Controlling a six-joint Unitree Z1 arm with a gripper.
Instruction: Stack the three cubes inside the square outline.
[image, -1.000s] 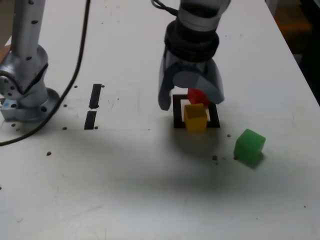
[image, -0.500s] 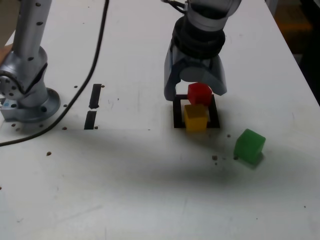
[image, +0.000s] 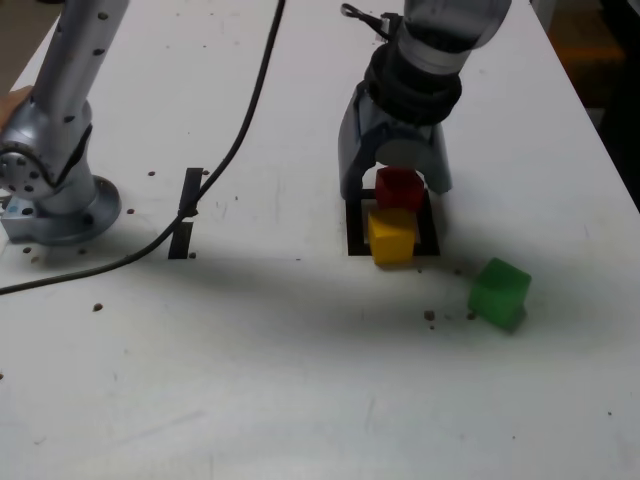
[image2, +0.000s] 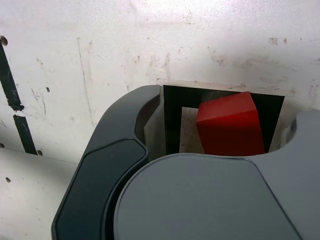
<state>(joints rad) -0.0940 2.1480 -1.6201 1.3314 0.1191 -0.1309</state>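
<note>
White scuffed tabletop (image: 250, 380), speckled with dark marks, black square outline (image: 355, 232), gripper (image: 396, 185) spread wide around red cube (image: 399, 188)

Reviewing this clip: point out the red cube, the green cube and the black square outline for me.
Red cube (image2: 231, 131): wrist view, on its larger visible face.
Green cube (image: 499, 291): exterior view, middle of its visible body.
Black square outline (image: 355, 232): exterior view, on its left strip of tape.

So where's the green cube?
In the exterior view, the green cube sits outside the square outline, toward that view's lower right.
</note>
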